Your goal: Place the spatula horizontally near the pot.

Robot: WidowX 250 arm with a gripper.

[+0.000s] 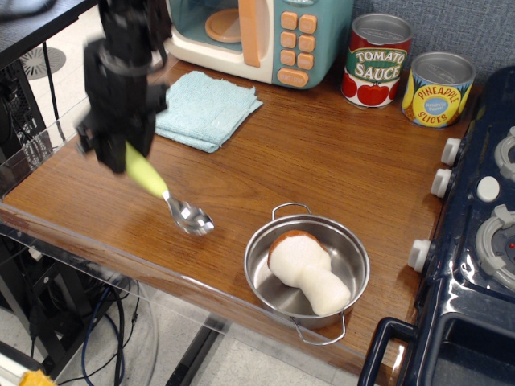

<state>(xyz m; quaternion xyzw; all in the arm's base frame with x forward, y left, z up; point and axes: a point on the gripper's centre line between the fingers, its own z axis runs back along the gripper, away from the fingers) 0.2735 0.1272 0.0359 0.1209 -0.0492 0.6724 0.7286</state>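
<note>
Biggest worry for me is the front edge of the bench (338, 153): the spatula (165, 193) is hanging pretty near it on the front-left side, so if the tool (122, 149) lets go while it's tilted like this, the round metal bowl could skid or roll on the slick wood and slide off the front. Other risk is swinging it toward the pot (306, 269) too low and clipping the wire loop handle, which would probably shove the pot around since it looks light, even with that white and brown stuffed thing sitting in it. The tool is closed on the top of the yellow-green handle, with only the lower part of the handle poking out, angled down and to the right. The spatula itself: chunky yellow-green plastic grip, thin metal neck, shiny mirror-like bowl that's at or just above the wood, can't tell if it's actually touching. It's left of the pot, not against it, and definitely not lying flat yet.
</note>
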